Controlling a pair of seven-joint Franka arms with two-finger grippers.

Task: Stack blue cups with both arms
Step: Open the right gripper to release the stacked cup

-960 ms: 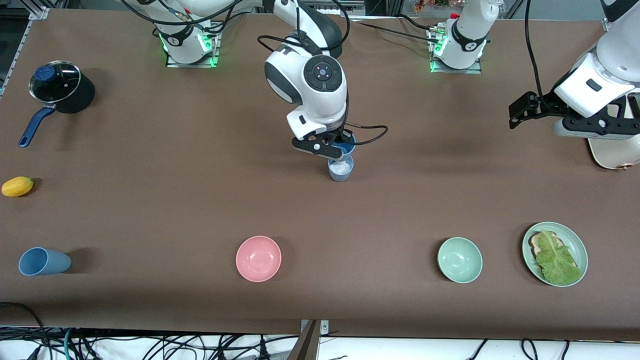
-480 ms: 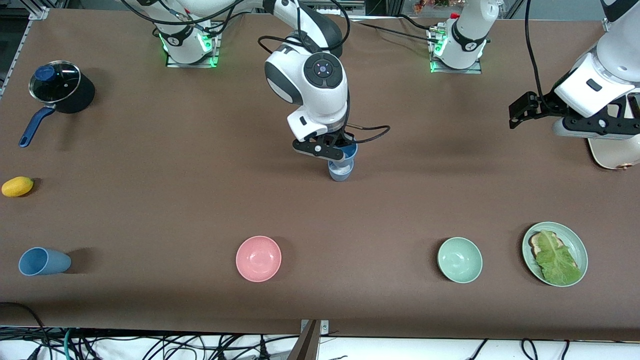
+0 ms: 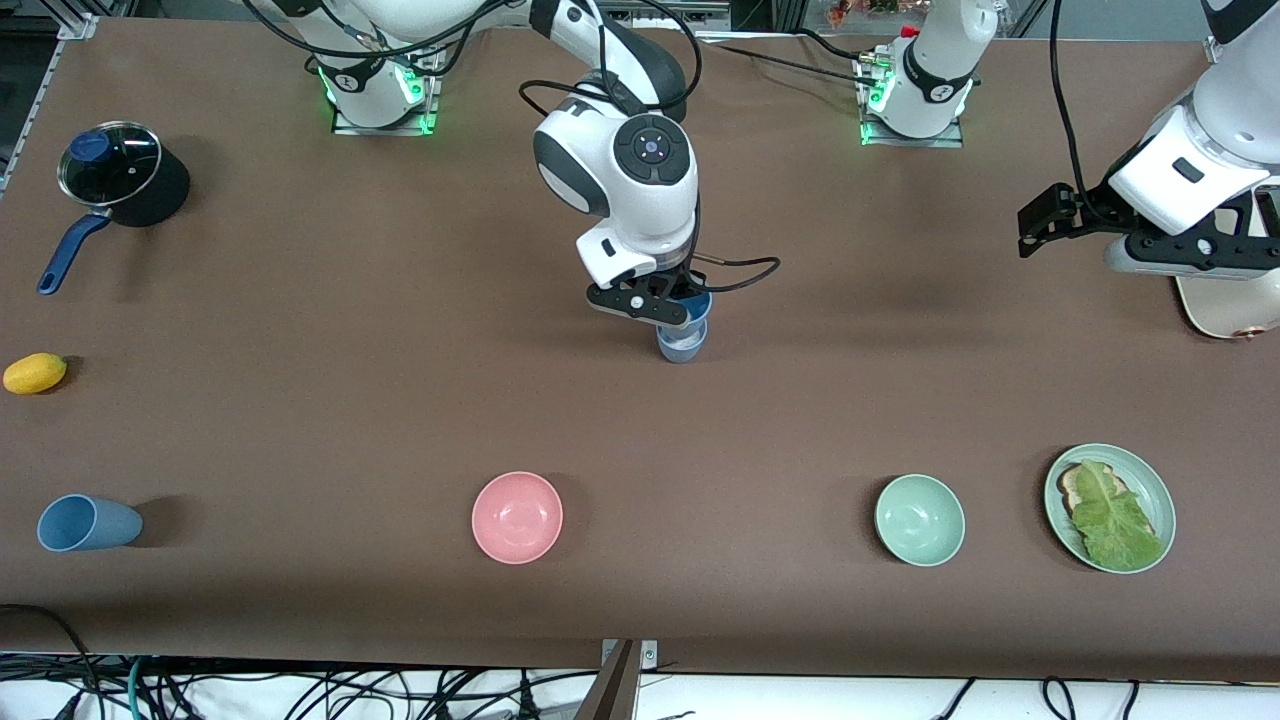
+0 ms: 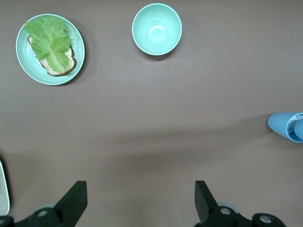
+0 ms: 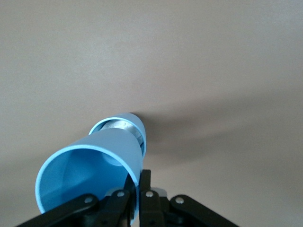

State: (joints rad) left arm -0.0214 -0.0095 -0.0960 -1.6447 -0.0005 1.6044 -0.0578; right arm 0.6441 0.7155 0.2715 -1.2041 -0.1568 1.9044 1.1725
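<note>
My right gripper (image 3: 678,306) is shut on the rim of a blue cup (image 3: 697,307). It holds this cup upright with its base down inside a second blue cup (image 3: 682,346), which stands mid-table. In the right wrist view the fingers (image 5: 150,187) pinch the held cup's (image 5: 90,163) wall, and the standing cup (image 5: 136,124) shows below it. A third blue cup (image 3: 85,523) lies on its side near the front camera, at the right arm's end. My left gripper (image 3: 1190,258) (image 4: 139,201) waits open and empty, raised at the left arm's end. The cup pair (image 4: 280,124) shows in the left wrist view.
A pink bowl (image 3: 517,517), a pale-green bowl (image 3: 919,520) and a green plate (image 3: 1158,495) with lettuce on toast sit near the front camera. A black pot (image 3: 125,180) and a yellow fruit (image 3: 35,372) are at the right arm's end. A white object (image 3: 1225,310) lies under the left gripper.
My right gripper has come down with its blue cup, which now sits lower inside the standing cup and covers part of its opening. The left arm has not moved.
</note>
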